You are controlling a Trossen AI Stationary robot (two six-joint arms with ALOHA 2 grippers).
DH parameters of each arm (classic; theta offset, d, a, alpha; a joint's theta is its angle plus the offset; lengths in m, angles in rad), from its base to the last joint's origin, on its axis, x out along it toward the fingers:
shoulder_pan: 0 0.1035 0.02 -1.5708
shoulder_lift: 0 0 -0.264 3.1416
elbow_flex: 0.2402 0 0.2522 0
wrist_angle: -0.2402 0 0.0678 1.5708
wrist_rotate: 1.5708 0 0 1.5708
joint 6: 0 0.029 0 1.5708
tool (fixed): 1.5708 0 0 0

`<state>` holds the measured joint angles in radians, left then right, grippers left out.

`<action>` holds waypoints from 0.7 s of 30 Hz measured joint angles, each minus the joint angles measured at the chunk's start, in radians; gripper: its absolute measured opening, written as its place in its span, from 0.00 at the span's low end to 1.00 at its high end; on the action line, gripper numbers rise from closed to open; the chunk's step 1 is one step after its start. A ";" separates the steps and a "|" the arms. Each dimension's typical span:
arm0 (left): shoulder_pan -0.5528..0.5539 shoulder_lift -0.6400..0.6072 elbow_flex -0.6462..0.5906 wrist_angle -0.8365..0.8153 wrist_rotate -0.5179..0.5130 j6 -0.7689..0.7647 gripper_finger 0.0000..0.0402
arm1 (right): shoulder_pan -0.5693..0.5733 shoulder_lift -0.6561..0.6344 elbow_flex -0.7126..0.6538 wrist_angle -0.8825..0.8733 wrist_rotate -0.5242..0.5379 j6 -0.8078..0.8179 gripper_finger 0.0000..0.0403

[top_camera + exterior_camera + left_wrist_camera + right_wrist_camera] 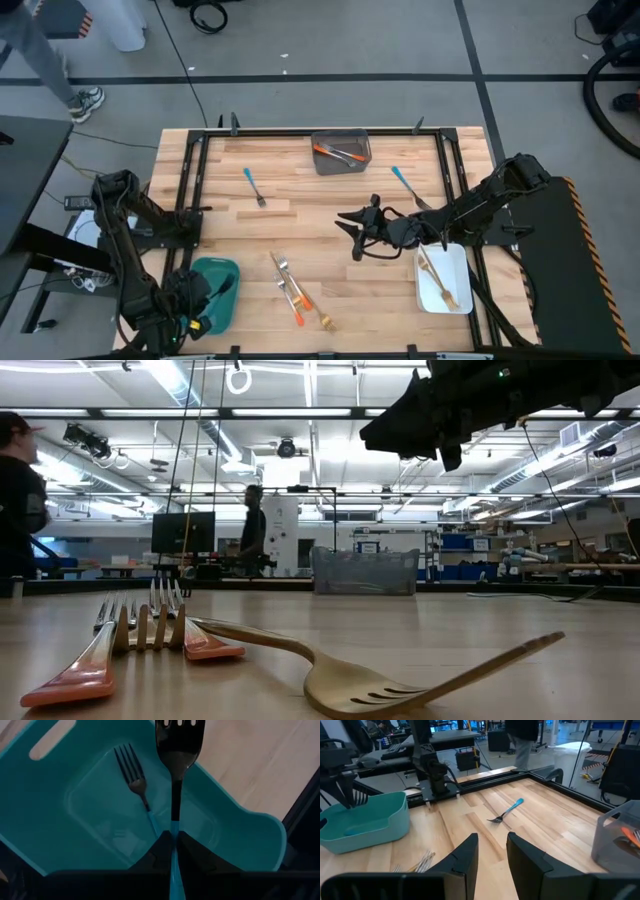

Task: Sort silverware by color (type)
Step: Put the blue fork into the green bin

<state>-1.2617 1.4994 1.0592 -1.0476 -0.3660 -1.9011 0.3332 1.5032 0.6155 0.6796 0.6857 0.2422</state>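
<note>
Gripping one blue-handled fork (176, 780), the left claw (172, 845) hangs clamped over the teal bin (45, 845), where one more fork (132, 770) lies. Right claw (492, 852) hovers empty, half-open, mid-desk (300, 215); two blue forks (254, 187) lie loose.

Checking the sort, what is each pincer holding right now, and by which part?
Left pincer grips a blue-handled fork by its handle, over the teal bin. Right pincer holds nothing.
</note>
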 joint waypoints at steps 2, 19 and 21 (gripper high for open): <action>0.000 0.000 0.000 0.012 0.000 0.000 0.07 | 0.000 0.000 0.000 0.000 -0.003 0.009 0.27; 0.015 0.000 0.000 0.015 0.000 -0.110 0.07 | 0.001 0.000 0.000 -0.001 -0.007 0.013 0.27; 0.015 0.000 0.000 0.003 0.003 -0.111 0.07 | 0.001 0.000 0.000 -0.001 -0.007 0.013 0.27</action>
<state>-1.2468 1.4994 1.0591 -1.0447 -0.3631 -2.0117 0.3342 1.5032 0.6153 0.6785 0.6785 0.2550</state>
